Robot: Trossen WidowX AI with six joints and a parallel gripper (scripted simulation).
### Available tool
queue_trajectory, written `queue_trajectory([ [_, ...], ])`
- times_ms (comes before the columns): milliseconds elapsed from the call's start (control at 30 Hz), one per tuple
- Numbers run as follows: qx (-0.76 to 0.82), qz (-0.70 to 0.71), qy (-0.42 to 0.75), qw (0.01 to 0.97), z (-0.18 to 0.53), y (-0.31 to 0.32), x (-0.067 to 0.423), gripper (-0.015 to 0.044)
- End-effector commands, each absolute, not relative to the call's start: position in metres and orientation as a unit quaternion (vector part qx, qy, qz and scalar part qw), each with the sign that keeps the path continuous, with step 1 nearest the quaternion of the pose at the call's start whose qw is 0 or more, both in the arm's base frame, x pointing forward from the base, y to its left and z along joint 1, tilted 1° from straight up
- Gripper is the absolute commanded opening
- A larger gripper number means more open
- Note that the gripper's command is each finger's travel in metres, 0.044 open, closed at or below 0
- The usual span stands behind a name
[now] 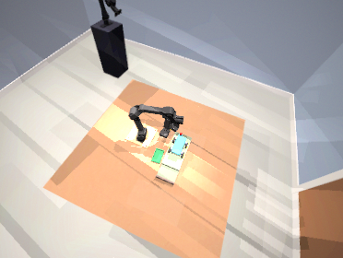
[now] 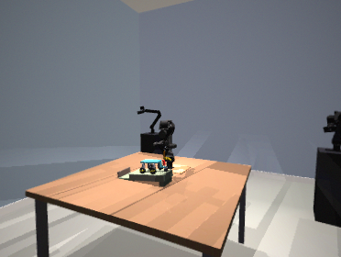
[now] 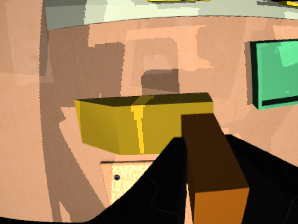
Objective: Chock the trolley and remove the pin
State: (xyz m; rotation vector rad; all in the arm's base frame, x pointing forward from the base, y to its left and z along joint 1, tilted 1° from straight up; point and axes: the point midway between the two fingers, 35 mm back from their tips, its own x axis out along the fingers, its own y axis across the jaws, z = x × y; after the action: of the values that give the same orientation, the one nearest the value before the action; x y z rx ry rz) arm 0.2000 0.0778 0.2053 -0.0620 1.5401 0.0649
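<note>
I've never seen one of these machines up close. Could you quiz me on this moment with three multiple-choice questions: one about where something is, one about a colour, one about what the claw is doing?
1. Where does the green tray lie?
A. on the tabletop beside the ramp
B. on top of the trolley
C. on the floor

2. What colour is the trolley's deck?
A. purple
B. light blue
C. red

3. What is the gripper doing?
A. open, holding nothing
B. gripping the red pin
C. shut on the chock's orange handle

Answers: 1 A, the top view shows it flat next to the ramp. 2 B, seen from above. 3 C, the wrist view shows the handle held, the yellow chock in front.
</note>
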Motion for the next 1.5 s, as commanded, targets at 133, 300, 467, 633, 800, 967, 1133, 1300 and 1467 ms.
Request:
queue_trajectory([
  [133, -0.030, 0.029, 0.697, 0.716, 0.203, 0.052, 0.208, 0.0000],
  [300, -0.031, 0.028, 0.696, 0.716, 0.202, 0.035, 0.213, 0.0000],
  [467, -0.032, 0.028, 0.696, 0.717, 0.201, 0.019, 0.218, 0.0000],
  [633, -0.032, 0.027, 0.696, 0.717, 0.200, 0.002, 0.223, 0.0000],
  [800, -0.033, 0.026, 0.696, 0.717, 0.199, -0.015, 0.227, 0.0000],
  [967, -0.034, 0.026, 0.696, 0.717, 0.197, -0.034, 0.232, 0.0000],
  [1133, -0.035, 0.025, 0.696, 0.717, 0.195, -0.053, 0.236, 0.0000],
  [1300, -0.035, 0.024, 0.696, 0.717, 0.193, -0.072, 0.241, 0.0000],
  [1467, -0.036, 0.023, 0.695, 0.717, 0.192, -0.093, 0.247, 0.0000],
])
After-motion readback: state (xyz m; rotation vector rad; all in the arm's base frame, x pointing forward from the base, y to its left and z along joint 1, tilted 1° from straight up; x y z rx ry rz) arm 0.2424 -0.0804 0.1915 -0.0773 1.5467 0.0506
